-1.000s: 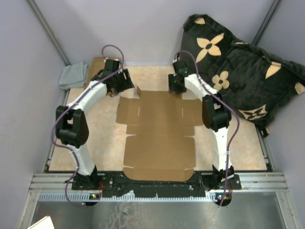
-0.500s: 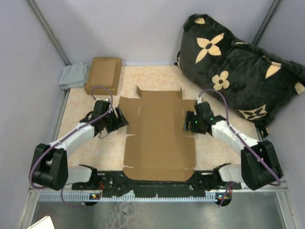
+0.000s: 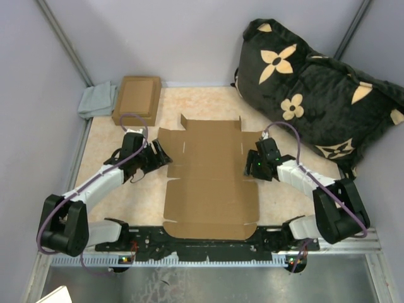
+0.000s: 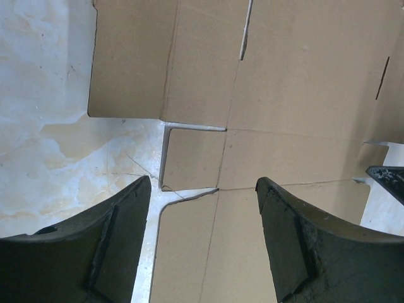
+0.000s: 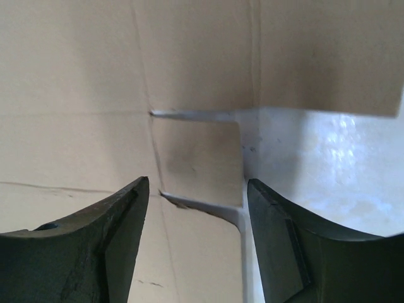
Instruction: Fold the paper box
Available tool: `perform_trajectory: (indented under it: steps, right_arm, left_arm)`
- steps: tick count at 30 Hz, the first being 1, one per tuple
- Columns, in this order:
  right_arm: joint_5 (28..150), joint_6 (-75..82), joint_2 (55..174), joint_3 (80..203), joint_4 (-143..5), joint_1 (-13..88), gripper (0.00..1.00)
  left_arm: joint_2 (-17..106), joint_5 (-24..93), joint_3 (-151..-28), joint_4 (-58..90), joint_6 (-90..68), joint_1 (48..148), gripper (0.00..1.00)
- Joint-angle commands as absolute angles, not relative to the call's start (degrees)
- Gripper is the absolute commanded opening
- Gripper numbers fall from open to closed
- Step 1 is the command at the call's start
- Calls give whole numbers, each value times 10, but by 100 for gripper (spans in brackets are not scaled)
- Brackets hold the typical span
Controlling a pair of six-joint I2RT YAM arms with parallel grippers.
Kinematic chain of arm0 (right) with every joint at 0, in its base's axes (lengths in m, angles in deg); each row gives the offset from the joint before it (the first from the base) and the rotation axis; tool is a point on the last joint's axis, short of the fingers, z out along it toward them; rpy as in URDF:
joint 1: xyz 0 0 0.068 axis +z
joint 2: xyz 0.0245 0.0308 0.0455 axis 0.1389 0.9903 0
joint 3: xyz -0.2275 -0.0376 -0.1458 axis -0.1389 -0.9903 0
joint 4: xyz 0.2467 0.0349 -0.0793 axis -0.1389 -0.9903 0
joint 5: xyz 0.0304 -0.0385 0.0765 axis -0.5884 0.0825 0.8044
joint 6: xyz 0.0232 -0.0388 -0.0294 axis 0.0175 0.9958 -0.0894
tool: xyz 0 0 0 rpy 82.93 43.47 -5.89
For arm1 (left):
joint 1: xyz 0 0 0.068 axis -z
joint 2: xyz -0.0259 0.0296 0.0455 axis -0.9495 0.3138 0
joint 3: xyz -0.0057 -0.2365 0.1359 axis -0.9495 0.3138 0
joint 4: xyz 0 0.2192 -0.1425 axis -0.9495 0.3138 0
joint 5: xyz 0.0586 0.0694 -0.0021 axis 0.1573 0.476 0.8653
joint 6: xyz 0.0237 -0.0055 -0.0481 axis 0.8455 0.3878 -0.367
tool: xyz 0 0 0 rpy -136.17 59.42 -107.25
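Note:
The paper box point(image 3: 211, 173) lies unfolded and flat on the table, a tan cardboard sheet with flaps, slits and creases. My left gripper point(image 3: 159, 156) is open and low at the sheet's left edge, by the small side tab point(image 4: 192, 158); its jaws straddle the edge of the lower panel point(image 4: 208, 252). My right gripper point(image 3: 252, 166) is open and low at the sheet's right edge, its jaws straddling the small right tab point(image 5: 199, 161) and the notch below it. Neither gripper holds anything.
A smaller brown cardboard box point(image 3: 136, 100) sits at the back left beside a folded grey cloth point(image 3: 96, 101). A black cushion with tan flowers point(image 3: 312, 88) fills the back right. Grey walls enclose the marbled tabletop point(image 3: 126, 202).
Both arms have swung down from the far edge of the sheet to its left and right sides. In the last half second the right gripper drew slightly nearer the edge.

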State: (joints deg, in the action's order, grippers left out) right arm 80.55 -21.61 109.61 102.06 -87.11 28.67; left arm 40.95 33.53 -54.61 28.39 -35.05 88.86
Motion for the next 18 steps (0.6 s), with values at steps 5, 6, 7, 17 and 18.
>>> perform_trajectory:
  steps: [5,6,7,17,18]
  right_arm:
    - [814,-224,1132,1034,-813,279,59]
    - [815,-224,1130,1034,-812,279,56]
    - [816,-223,1129,1034,-812,279,52]
    - [810,-195,1087,1065,-850,279,10]
    - [806,-191,1085,1072,-856,279,8]
  left_arm:
    - [392,339,-540,276,-346,888,74]
    - [394,339,-540,276,-346,888,74]
    - [395,339,-540,276,-346,888,74]
    - [415,345,-549,288,-348,888,73]
    - [418,353,-551,295,-347,888,73]
